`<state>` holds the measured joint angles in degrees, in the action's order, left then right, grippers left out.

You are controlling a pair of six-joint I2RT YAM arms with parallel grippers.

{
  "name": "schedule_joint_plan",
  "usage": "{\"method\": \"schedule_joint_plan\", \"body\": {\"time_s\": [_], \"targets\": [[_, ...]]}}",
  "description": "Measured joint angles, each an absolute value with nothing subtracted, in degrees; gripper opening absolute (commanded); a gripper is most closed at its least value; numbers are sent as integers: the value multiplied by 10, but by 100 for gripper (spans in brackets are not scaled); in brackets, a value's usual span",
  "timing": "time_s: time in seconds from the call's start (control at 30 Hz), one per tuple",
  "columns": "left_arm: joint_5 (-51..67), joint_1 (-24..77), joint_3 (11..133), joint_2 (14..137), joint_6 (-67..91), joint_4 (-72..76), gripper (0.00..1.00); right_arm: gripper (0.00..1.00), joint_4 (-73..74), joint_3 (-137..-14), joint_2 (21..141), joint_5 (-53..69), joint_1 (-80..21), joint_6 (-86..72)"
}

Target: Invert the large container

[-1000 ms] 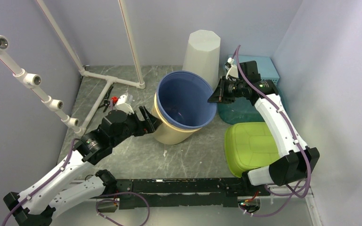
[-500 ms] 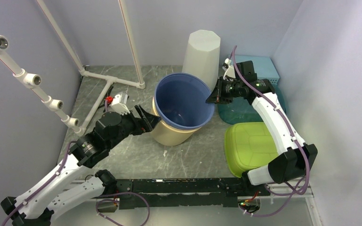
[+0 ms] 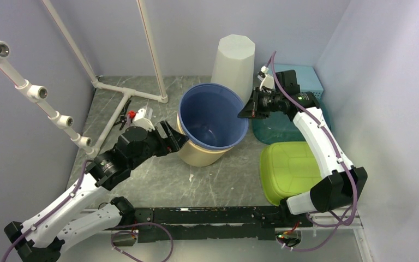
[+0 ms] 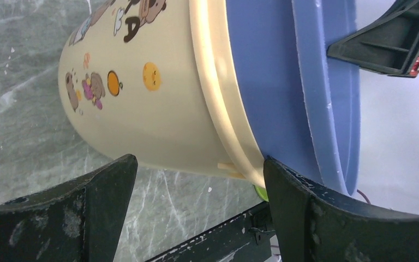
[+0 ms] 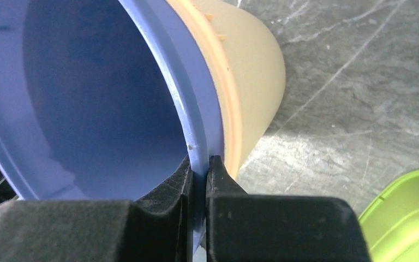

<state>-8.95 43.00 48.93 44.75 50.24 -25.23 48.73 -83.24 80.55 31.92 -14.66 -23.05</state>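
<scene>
The large blue container (image 3: 213, 117) sits nested in a cream cartoon-printed bucket (image 3: 199, 155) at the table's middle, tilted a little. My right gripper (image 3: 246, 112) is shut on the blue container's right rim, one finger inside the wall and one outside (image 5: 199, 164). The blue interior (image 5: 87, 93) and the cream bucket (image 5: 251, 82) fill the right wrist view. My left gripper (image 3: 173, 137) is open at the bucket's left side. Its fingers are both outside the cream bucket (image 4: 142, 98), one at its side just below the blue rim (image 4: 273, 82), without closing.
A tall white container (image 3: 234, 57) stands upside down behind the bucket. A teal tub (image 3: 275, 128) and a light blue box (image 3: 305, 76) lie at the right, with a green lid (image 3: 289, 169) in front. A white pipe frame (image 3: 125, 93) stands at the back left.
The right gripper has drawn the blue container's rim slightly to the left. The left gripper drew back a little, then came back to the bucket's side.
</scene>
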Motion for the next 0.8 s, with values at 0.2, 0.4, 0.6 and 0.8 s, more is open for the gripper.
{"method": "schedule_joint_plan", "body": {"time_s": [0.2, 0.4, 0.6, 0.8], "targets": [[-93, 430, 526, 479, 510, -302, 90, 0, 441, -820, 803, 358, -136, -219], [-88, 433, 527, 481, 519, -312, 89, 0, 420, -820, 794, 374, -136, -208], [-84, 435, 527, 477, 519, -316, 90, 0, 425, -820, 788, 378, -136, -199], [-80, 436, 528, 473, 520, -319, 91, 0, 448, -833, 787, 378, -136, -194]]}}
